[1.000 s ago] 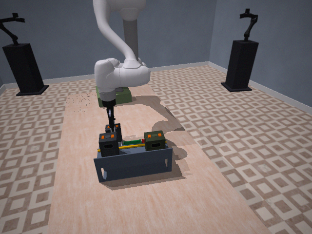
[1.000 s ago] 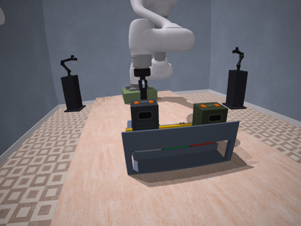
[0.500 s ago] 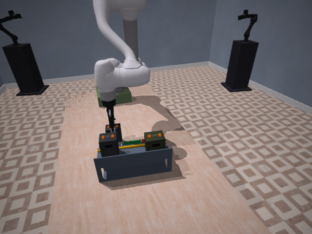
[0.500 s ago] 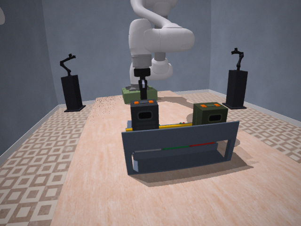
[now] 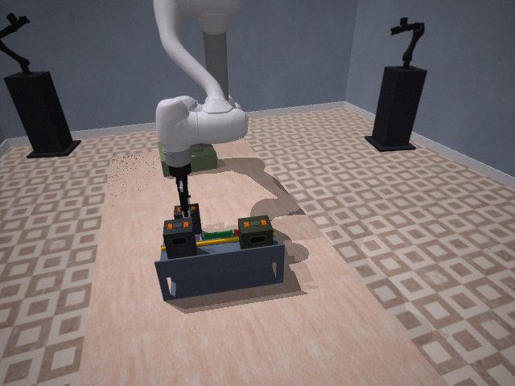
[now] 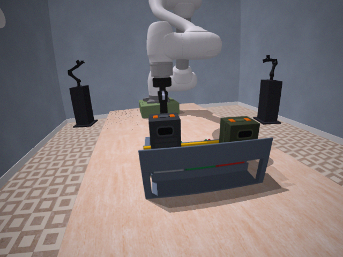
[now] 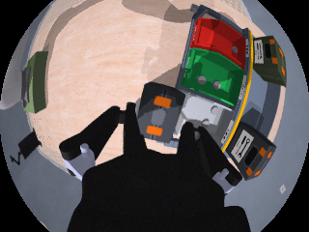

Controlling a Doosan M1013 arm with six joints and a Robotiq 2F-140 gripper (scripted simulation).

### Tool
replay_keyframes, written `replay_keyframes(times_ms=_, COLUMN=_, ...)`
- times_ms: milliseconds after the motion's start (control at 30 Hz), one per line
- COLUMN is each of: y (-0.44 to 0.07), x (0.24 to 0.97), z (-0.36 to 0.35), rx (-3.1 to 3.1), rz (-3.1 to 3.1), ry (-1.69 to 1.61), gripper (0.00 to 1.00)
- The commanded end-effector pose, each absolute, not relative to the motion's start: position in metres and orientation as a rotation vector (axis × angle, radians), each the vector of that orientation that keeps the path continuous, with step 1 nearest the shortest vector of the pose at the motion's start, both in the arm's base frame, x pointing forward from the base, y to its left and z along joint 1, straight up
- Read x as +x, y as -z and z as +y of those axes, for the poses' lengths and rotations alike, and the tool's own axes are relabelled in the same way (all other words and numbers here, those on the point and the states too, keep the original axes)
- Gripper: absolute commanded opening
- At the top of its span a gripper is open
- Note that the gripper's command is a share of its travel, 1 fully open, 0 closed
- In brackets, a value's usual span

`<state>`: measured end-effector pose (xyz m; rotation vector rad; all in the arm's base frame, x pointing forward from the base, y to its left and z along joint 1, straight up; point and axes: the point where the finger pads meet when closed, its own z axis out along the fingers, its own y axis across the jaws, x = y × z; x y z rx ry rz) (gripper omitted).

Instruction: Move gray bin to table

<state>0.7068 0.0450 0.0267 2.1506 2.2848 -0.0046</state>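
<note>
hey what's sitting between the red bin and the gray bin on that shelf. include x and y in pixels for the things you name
The green bin point(image 5: 218, 235) point(image 6: 199, 167) point(image 7: 217, 68) lies between the red bin point(image 5: 236, 232) point(image 6: 230, 164) point(image 7: 214, 36) and the gray bin point(image 5: 199, 238) point(image 6: 169, 171) point(image 7: 195, 103); the wrist view shows it most clearly.
</note>
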Motion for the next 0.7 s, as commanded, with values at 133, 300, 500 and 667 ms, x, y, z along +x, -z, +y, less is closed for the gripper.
replay_keyframes(times_ms=133, y=-0.0268, x=0.7068, z=0.0450, rx=2.151, rz=2.285, ry=0.004, gripper=0.00)
replay_keyframes(times_ms=300, y=-0.0268, x=0.7068, z=0.0450, rx=2.151, rz=2.285, ry=0.004, gripper=0.00)
replay_keyframes(times_ms=500, y=-0.0268, x=0.7068, z=0.0450, rx=2.151, rz=2.285, ry=0.004, gripper=0.00)
replay_keyframes(times_ms=667, y=-0.0328, x=0.7068, z=0.0451, rx=2.151, rz=2.285, ry=0.004, gripper=0.00)
